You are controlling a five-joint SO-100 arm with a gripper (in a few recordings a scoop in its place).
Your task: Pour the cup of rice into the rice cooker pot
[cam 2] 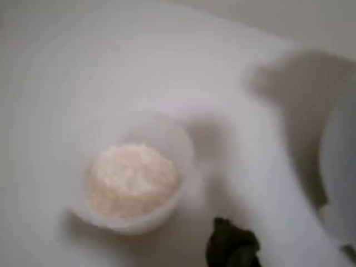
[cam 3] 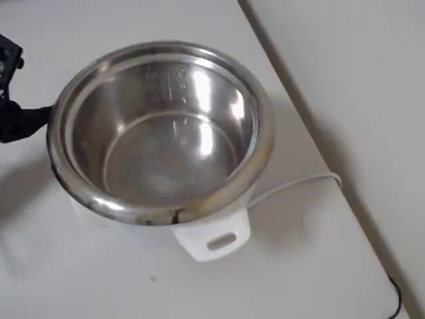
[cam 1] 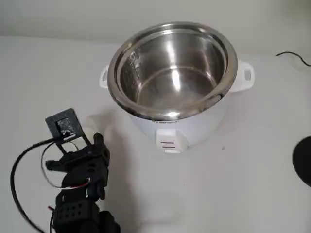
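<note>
The small, round, translucent whitish plastic cup (cam 2: 136, 172) stood upright on the white table (cam 1: 252, 160), holding a mound of small white uncooked rice grains (cam 2: 132, 179) well below its rim. In the wrist view it sat just ahead and to the left of a dark fingertip (cam 2: 231, 245) at the bottom edge; no contact was evident. In the fixed view the cup could not be made out, only the black arm near the cooker's left flank. The large, round, shiny stainless-steel rice cooker pot (cam 1: 172, 73) sat empty in its white two-handled cooker body (cam 1: 184, 128).

The black two-finger gripper (cam 1: 92, 145) hovered low by the cup. Whether its jaws were spread or closed could not be determined; the cup appeared ungripped.

Risks, as judged: the cup looks light and thin-walled, so an off-centre approach could push or tip it and scatter grains. A hard pinch could deform it; a weak one could let it slip during the lift. The pot's rim stands far above the cup, so insufficient lift could strike the rim or spill rice outside.

Limitations: the wrist view was blurred and showed one fingertip only. The overhead view cut the arm at its bottom edge. A dark object (cam 1: 303, 160) at the fixed view's right edge was unidentifiable.
</note>
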